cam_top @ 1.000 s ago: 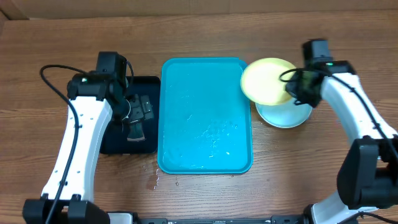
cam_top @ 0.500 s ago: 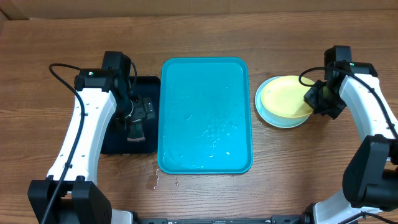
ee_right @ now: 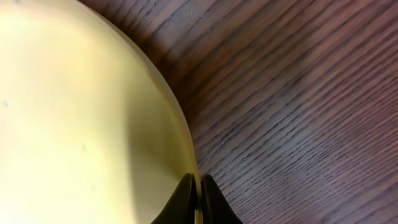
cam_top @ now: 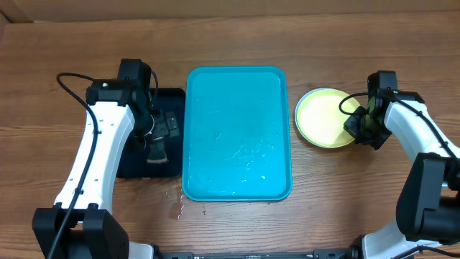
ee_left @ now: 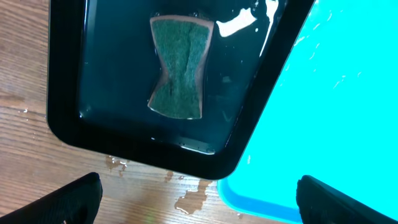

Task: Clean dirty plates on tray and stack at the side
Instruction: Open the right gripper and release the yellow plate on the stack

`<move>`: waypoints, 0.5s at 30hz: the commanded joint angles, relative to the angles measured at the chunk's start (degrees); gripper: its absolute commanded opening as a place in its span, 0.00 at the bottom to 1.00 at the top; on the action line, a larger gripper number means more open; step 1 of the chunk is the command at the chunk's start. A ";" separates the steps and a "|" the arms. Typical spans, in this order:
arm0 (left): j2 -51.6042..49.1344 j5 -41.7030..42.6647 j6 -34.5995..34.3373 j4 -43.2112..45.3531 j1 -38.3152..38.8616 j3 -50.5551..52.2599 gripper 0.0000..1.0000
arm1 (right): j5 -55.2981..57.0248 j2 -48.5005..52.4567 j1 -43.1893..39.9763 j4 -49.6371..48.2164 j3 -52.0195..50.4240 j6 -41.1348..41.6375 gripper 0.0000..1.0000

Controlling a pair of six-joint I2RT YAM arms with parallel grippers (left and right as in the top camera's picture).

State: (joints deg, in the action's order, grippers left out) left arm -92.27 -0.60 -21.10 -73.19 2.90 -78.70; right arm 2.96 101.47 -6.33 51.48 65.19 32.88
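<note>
The bright blue tray (cam_top: 237,137) lies in the middle of the table, wet, with no plates on it. A yellow-green plate (cam_top: 322,117) lies on top of the stack right of the tray; the plates under it are hidden. My right gripper (cam_top: 357,127) is shut on this plate's right rim, as the right wrist view (ee_right: 199,196) shows with the plate (ee_right: 81,118). My left gripper (cam_top: 159,135) is open and empty over the black tray (cam_top: 133,162), its fingers wide apart in the left wrist view (ee_left: 199,202).
A green sponge (ee_left: 179,67) lies in the wet black tray (ee_left: 124,137) left of the blue tray's corner (ee_left: 336,124). Water drops (cam_top: 180,208) sit on the wood at the blue tray's front left corner.
My right gripper carried the yellow-green plate from the tray's right edge down onto the stack, now covering the light blue plate. The left arm has barely moved.
</note>
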 commanded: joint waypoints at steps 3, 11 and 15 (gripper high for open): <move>-0.26 0.63 -1.22 0.70 0.13 -0.55 1.00 | 0.35 -1.05 -0.02 0.13 -0.90 -0.59 0.15; -0.26 0.63 -1.20 2.97 0.13 -0.55 1.00 | -3.82 -1.07 -0.02 5.27 6.78 -13.22 0.43; -0.26 0.63 -1.22 2.97 0.11 -0.55 1.00 | -15.82 -1.07 0.00 3.17 7.74 -21.33 0.59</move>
State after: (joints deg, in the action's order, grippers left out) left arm -92.27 -0.60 -21.12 -70.39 2.90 -78.70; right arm -2.87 101.45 -6.35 55.57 71.26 19.35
